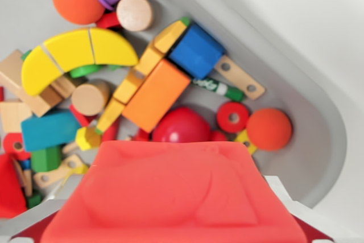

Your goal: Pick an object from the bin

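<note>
A two-finger gripper with a red object between its fingers, state unclear, hides toys crowding the bin [318,140].

1. Setting: a toy-sorting bench setup, lab-like; the room itself is out of view.
2. Grey plastic bin [318,140] with a rounded corner, sitting on a plain white surface [307,9].
3. Contents: jumbled wooden toy blocks, e.g. yellow arch [77,55], blue block [196,50], orange ball [268,129], red ring [232,117].

Toys [153,92] packed tight across bin [318,135]; bare floor along its right side.
</note>
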